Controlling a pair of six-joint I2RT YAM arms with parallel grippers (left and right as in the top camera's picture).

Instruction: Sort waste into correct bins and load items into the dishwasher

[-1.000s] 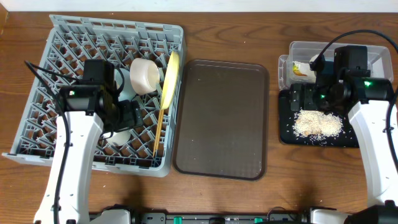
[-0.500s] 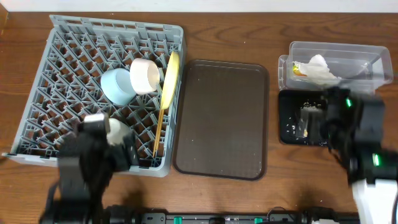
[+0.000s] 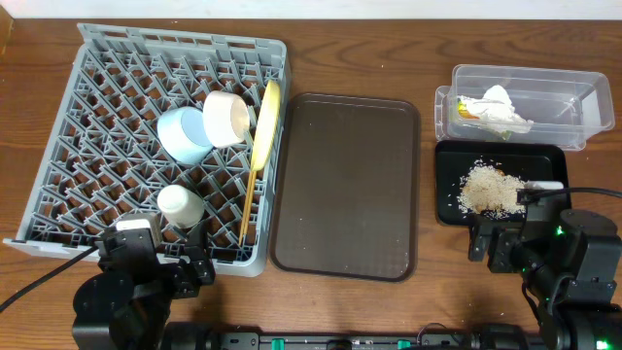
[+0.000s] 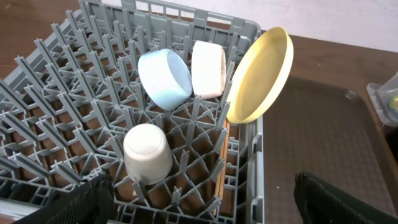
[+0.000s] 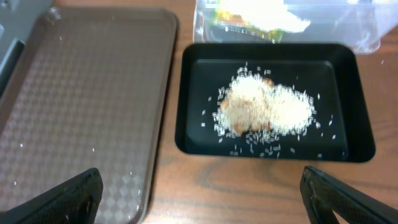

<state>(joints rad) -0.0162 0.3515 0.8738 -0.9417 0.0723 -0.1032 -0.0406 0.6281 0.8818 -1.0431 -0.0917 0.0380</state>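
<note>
We see our left fingers (image 4: pixel 68 202) and right fingers (image 5: pixel 62 196) spread wide apart, holding nothing. The dish rack (image 3: pixel 126 44) holds the yellow plate (image 3: pixel 265 122) on edge, blue bowl (image 3: pixel 182 134), white bowl (image 3: pixel 226 119), cup (image 3: pixel 180 205) and chopsticks (image 3: pixel 248 204). Rice (image 3: pixel 489 190) lies in the black tray (image 3: pixel 549 156), and the napkin (image 3: pixel 501 107) sits in the clear tub (image 3: pixel 573 92) just beside it on the counter (image 3: pixel 428 58).

Grey plastic lattice rack (image 3: pixel 117 107), glossy black tray (image 5: pixel 354 93), wood-grain table (image 3: pixel 389 49)

Ahead of your right tool (image 5: pixel 202 194), the clear tub (image 5: pixel 364 28) runs off the top edge, its inside too blurred to tell.
</note>
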